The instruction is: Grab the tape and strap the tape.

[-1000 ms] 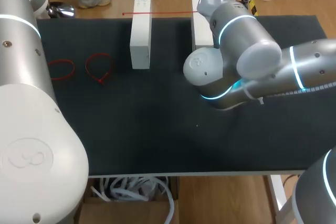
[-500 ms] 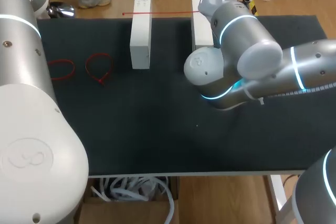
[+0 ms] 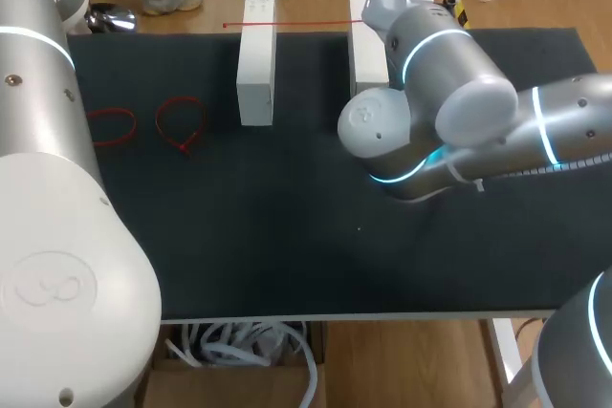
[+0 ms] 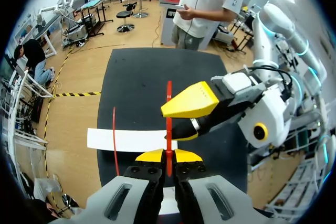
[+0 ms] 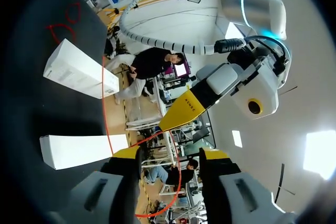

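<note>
A thin red tape lies straight across the far ends of two white blocks on the black mat. In the left wrist view my left gripper is shut on the red tape, which runs straight out ahead of its yellow tips. A yellow finger of my right arm crosses just beyond it. In the right wrist view my right gripper stands open, its tips well apart. The red tape curves in a loop between them, touching neither clearly. My left arm's yellow finger sits just ahead.
Two closed red tape loops lie on the mat's left side. The second white block is partly hidden behind my right arm's elbow, which hangs over the mat's middle right. The black mat spreads toward the near edge.
My right arm's wrist and elbow have edged slightly to the right. The tape across the blocks and the two loops have stayed put.
</note>
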{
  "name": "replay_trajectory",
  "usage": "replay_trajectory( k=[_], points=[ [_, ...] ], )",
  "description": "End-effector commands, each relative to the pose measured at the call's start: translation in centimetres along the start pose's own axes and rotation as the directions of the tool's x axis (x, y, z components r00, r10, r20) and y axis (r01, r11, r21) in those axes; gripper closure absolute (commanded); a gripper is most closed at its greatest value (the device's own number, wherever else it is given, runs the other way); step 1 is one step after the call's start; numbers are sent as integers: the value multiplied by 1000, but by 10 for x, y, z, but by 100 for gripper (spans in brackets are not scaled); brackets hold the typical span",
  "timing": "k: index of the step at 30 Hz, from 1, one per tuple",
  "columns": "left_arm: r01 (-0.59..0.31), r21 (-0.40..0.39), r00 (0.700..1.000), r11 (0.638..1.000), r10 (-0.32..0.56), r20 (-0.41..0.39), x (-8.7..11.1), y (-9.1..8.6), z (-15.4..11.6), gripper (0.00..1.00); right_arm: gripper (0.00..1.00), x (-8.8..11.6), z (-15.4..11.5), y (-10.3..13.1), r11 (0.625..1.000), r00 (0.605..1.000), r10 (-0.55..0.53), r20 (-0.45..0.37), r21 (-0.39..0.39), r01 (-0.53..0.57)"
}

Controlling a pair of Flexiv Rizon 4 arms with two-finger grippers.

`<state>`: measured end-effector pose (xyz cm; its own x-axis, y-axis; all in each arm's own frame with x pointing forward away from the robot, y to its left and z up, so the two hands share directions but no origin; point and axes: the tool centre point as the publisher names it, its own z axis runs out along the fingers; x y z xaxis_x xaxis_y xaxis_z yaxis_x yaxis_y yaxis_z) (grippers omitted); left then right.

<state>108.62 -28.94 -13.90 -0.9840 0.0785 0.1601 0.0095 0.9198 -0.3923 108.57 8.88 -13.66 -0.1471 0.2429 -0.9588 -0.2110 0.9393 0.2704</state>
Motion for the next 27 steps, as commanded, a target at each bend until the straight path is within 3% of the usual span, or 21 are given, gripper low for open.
replay_trajectory(
  k=[1,3,4,27],
  points=[
    [2,-4,1000,1000,-2,-1,0,0,-1,100,24,-5,-5,-2,1000,1000,1,-14,-14,-1],
    [2,-4,1000,1000,-2,-1,0,0,-1,100,1,-6,-7,-1,1000,1000,7,-18,-24,-8],
    [2,-4,1000,1000,-2,-1,0,0,-1,100,0,-6,-9,0,999,1000,9,-24,-35,-10],
    [2,-4,1000,1000,-2,-1,0,0,-1,100,0,2,-29,1,988,996,30,-85,-149,-43]
  ],
)
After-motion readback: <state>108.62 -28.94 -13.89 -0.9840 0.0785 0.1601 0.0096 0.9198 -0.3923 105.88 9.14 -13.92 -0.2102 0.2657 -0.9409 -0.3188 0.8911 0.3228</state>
